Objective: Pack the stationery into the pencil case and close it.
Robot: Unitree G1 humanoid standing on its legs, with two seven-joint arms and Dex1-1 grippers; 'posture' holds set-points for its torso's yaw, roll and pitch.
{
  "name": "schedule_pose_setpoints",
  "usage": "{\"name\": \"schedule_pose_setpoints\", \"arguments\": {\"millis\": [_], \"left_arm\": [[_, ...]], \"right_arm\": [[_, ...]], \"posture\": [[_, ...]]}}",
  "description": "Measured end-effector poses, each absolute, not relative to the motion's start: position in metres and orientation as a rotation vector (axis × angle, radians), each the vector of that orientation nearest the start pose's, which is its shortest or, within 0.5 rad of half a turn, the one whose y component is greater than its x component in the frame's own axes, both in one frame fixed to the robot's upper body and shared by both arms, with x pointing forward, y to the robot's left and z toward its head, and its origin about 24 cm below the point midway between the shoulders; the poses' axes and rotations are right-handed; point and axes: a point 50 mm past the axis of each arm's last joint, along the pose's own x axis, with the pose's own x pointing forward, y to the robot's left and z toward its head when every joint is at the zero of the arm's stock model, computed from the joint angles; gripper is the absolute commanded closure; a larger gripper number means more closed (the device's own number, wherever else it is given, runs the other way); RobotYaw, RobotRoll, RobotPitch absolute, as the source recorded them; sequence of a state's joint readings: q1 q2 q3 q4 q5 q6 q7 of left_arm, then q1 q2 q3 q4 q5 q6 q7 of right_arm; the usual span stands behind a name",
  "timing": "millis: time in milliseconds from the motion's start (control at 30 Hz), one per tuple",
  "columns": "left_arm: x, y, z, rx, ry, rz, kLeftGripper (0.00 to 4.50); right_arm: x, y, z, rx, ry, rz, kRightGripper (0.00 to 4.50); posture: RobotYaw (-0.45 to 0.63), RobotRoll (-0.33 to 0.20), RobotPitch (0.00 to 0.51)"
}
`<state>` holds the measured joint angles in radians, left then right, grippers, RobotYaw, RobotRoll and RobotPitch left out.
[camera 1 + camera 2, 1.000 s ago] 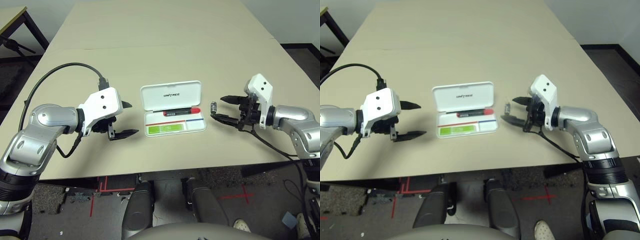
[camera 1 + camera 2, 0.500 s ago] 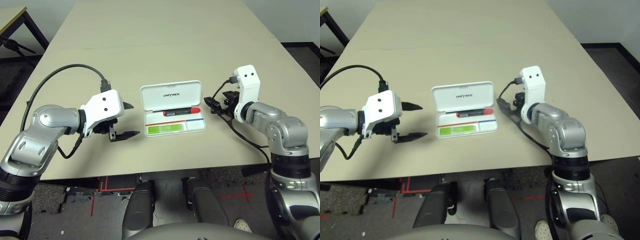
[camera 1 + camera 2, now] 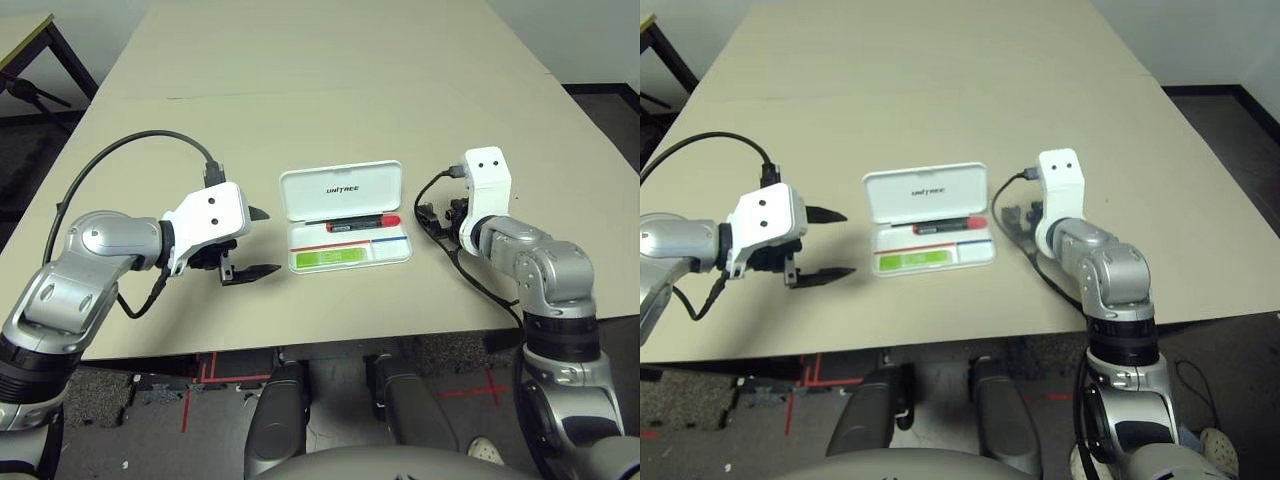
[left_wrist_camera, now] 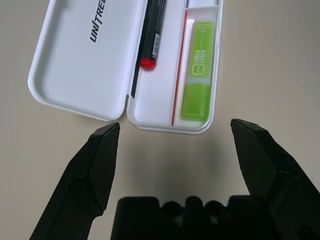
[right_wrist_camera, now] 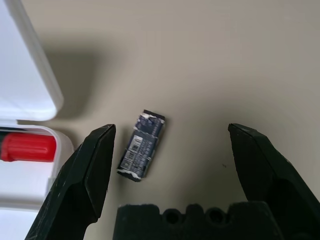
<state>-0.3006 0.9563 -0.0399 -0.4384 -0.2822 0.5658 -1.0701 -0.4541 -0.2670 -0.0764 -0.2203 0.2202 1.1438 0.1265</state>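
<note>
1. A beige table (image 3: 330,110) stands on dark floor.
2. The open pencil case (image 3: 347,214) lies at mid-table; the marker (image 3: 362,222) and green stick (image 3: 336,257) lie lengthwise inside.
3. My right gripper (image 5: 172,165) gapes wide over the small block (image 5: 141,145), which is angled beside the case.
4. My left gripper (image 4: 182,150) is wide open, empty.

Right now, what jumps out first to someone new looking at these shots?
The open white case at the table's middle, with a red marker and a green stick already in its tray. Next, the small dark block lying on the table just outside the case, between the fingers of the open right pincer. The left pincer hangs open on the case's other side.
</note>
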Motion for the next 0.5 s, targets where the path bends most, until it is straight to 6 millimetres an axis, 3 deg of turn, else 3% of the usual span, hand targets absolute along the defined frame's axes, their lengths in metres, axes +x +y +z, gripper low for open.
{"name": "schedule_pose_setpoints", "arguments": {"millis": [267,367,500], "left_arm": [[0.2436,0.1959,0.1828,0.717,0.287,-1.098,0.03],[0.2435,0.1958,0.1828,0.716,0.290,-1.096,0.00],[0.2435,0.1957,0.1828,0.715,0.290,-1.090,0.00]], "right_arm": [[0.3049,-0.1618,0.1115,-0.066,0.496,0.186,0.00],[0.3063,-0.1620,0.1101,-0.070,0.493,0.178,0.59],[0.3079,-0.1646,0.1091,-0.085,0.496,0.161,2.06]], "posture": [[0.01,0.000,0.165],[0.01,0.000,0.164],[0.01,0.000,0.164]]}}
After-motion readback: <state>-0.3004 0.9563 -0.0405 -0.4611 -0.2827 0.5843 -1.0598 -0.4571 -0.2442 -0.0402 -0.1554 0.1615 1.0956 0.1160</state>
